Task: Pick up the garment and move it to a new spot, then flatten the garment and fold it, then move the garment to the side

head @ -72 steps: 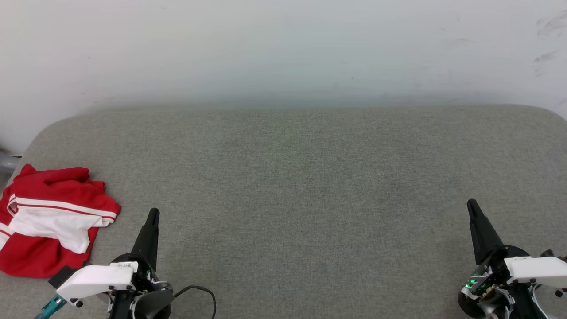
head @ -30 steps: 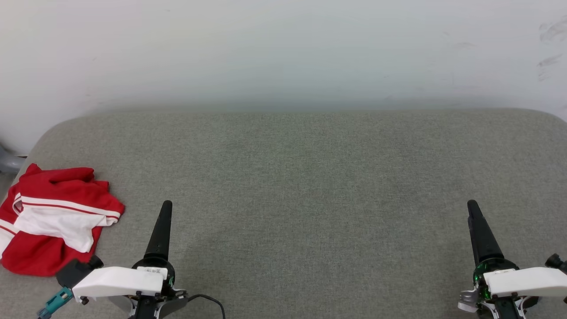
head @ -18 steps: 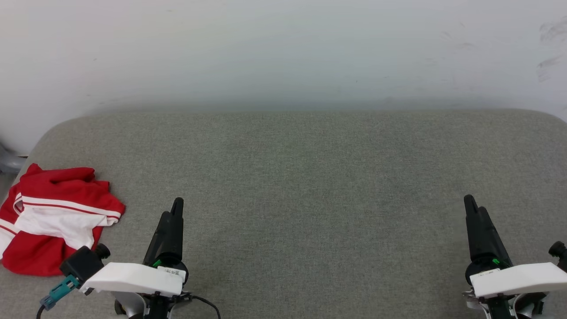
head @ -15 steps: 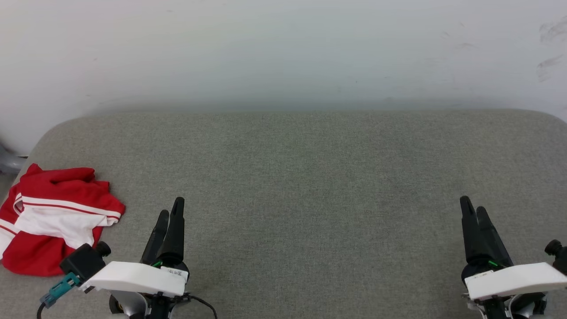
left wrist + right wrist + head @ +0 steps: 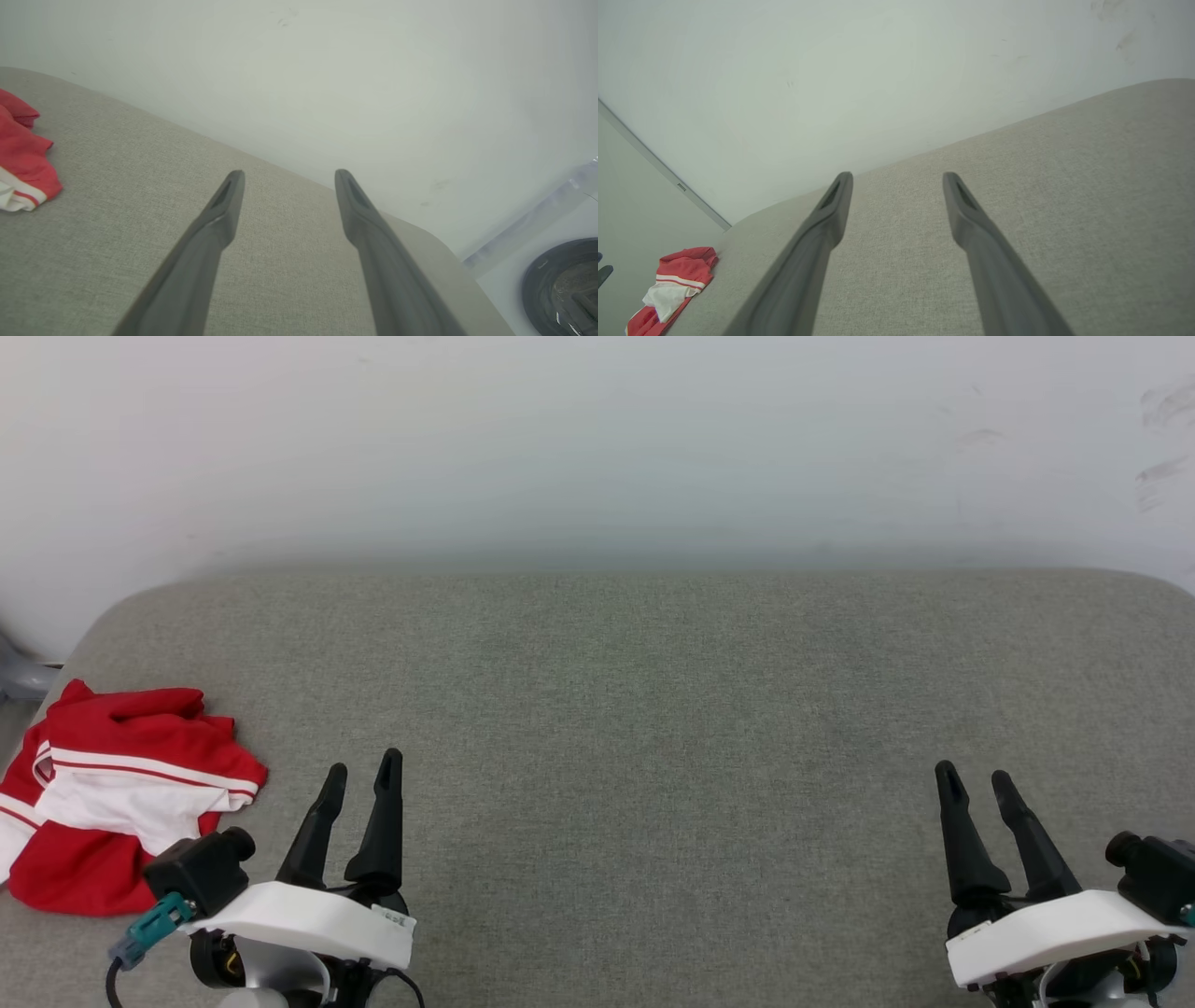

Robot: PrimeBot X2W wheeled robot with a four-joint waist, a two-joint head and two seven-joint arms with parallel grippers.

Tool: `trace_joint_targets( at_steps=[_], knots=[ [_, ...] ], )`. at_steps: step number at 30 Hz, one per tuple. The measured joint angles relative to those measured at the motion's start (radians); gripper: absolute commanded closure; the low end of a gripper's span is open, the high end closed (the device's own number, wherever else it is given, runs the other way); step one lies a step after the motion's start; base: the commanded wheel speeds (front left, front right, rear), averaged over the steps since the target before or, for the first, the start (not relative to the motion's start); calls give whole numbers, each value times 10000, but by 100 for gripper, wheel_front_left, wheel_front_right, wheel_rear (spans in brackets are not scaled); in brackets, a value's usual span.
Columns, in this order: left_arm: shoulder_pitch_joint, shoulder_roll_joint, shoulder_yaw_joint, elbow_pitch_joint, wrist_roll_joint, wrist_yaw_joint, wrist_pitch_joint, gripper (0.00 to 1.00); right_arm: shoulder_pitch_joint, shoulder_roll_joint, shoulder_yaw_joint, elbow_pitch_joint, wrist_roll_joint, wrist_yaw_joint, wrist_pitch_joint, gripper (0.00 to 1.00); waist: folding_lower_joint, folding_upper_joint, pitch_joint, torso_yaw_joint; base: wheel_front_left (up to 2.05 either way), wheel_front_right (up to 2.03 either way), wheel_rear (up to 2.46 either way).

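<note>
Item: red-white jersey (image 5: 131, 793), crumpled, far-left edge of grey cushion (image 5: 653, 709), untouched; left gripper (image 5: 364, 763), right gripper (image 5: 975, 773): fingers spread wide, empty; step: pick-up not begun; next: left gripper must swing left, pinch bunched fabric.

A worktop (image 5: 635, 709) covered in grey woven fabric, padded-looking and with rounded far corners, spans the head view. Behind its far edge rises a plain white wall (image 5: 597, 448), with faint dark scuffs (image 5: 1158, 471) above the far right corner. Off the far left corner a grey rounded object (image 5: 17, 678) pokes in (too little shows to name it). In the left wrist view, past a rounded corner of the worktop, a round dark porthole (image 5: 563, 284) sits in a white surface (image 5: 514, 284), and a clear strip (image 5: 532, 219) slants up beside it.
</note>
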Motion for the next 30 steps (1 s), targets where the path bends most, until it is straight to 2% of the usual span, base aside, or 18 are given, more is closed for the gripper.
trace_joint_targets(
  at_steps=[13, 30],
  knots=[
    [17, 328, -514, -27, 1900, 318, -426, 0, 61, 0, -81, -105, -1964, 0, 221, 0, 0, 0, -49, 40, 0, 0, 0],
    [91, 397, -640, 366, 3218, 405, -807, 0, 268, -2, -173, -464, -3440, 0, 290, 0, 0, 0, -88, 123, 0, 0, 0]
  ],
)
